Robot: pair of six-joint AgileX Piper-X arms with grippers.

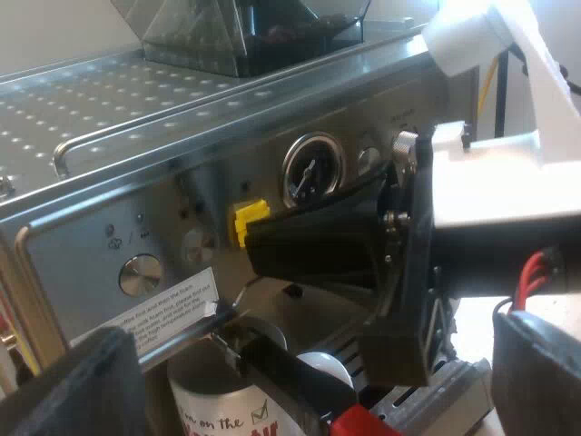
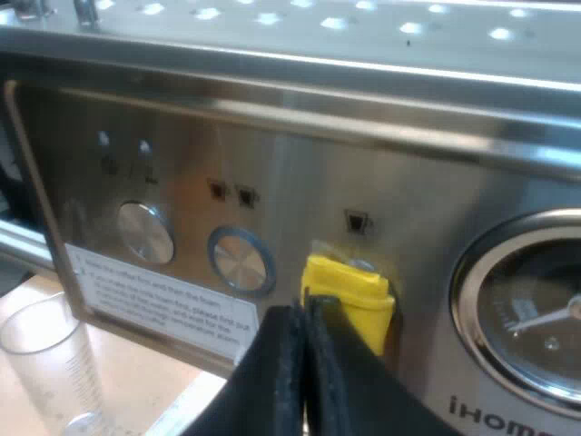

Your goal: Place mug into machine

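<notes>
The espresso machine (image 1: 182,182) shows its steel front, with the bean hopper (image 1: 227,32) on top. A white mug (image 1: 213,411) with black lettering stands under the machine's front, beneath the metal holder (image 1: 250,331). The holder's dark handle (image 1: 290,377) ends in red (image 1: 359,422). My left gripper (image 1: 313,368) is open, its near fingers (image 1: 77,391) wide apart on either side of the mug and handle. My right gripper (image 2: 304,313) is shut, its tips at the yellow button (image 2: 349,291) beside the pressure gauge (image 2: 536,318). From the left wrist, the right gripper (image 1: 259,245) touches that yellow button (image 1: 247,218).
A clear measuring glass (image 2: 45,363) stands on the wooden table below the machine's round knobs (image 2: 145,232). A white label (image 2: 163,304) with text runs along the panel's lower edge. The drip tray grate (image 1: 436,395) lies under the right arm.
</notes>
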